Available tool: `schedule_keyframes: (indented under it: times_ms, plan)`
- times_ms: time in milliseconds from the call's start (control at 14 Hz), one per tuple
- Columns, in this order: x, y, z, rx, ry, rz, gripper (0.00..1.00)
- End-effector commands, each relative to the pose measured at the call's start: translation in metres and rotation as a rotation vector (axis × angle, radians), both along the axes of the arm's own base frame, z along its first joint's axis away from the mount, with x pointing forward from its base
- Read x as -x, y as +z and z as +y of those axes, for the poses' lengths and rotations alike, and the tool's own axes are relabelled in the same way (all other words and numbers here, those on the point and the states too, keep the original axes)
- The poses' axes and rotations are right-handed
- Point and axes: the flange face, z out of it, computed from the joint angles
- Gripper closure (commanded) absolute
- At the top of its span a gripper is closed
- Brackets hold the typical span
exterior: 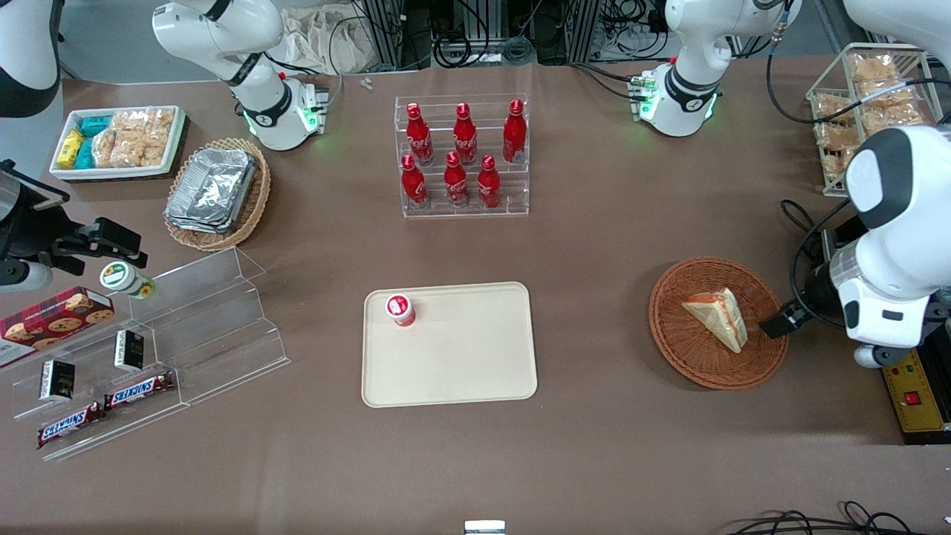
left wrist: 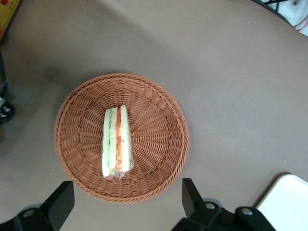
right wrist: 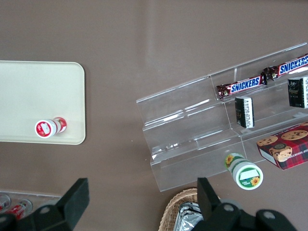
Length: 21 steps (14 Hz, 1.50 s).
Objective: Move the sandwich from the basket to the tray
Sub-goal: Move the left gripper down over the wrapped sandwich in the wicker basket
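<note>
The sandwich (exterior: 717,316), a pale wrapped wedge with red and orange filling, lies in the round reddish-brown wicker basket (exterior: 680,353). In the left wrist view the sandwich (left wrist: 117,143) lies on edge in the middle of the basket (left wrist: 161,103). My left gripper (exterior: 780,322) is open and empty, held above the basket's rim on the working arm's side. Its black fingers (left wrist: 190,194) stand wide apart over the rim, gripper (left wrist: 125,202). The cream-beige tray (exterior: 461,364) lies toward the parked arm's end; a corner of it (left wrist: 288,199) shows in the wrist view.
A small red-lidded cup (exterior: 400,309) stands on the tray. A clear rack of red bottles (exterior: 462,156) stands farther from the front camera. A white wire rack of snack packets (exterior: 865,104) and a yellow control box (exterior: 917,397) are by the working arm.
</note>
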Motion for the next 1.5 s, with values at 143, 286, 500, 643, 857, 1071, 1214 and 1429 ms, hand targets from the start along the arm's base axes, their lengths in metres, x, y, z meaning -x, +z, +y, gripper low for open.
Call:
schedule_keyframes:
  times_ms: [143,286,500,643,857,1071,1214,1429]
  plan:
    - [0.018,-0.052,0.002,0.001,0.059,0.010,0.01]
    - [0.036,-0.078,0.006,0.003,0.072,-0.022,0.01]
    - [0.056,-0.107,0.007,0.005,0.075,-0.059,0.01]
    - [0.066,-0.125,0.011,0.009,0.084,-0.066,0.01]
    - [0.082,-0.145,0.015,0.008,0.091,-0.076,0.01]
    - [0.085,-0.154,0.016,0.009,0.095,-0.077,0.01]
    - [0.086,-0.159,0.018,0.010,0.100,-0.083,0.01]
    - [0.091,-0.173,0.018,0.010,0.101,-0.101,0.01]
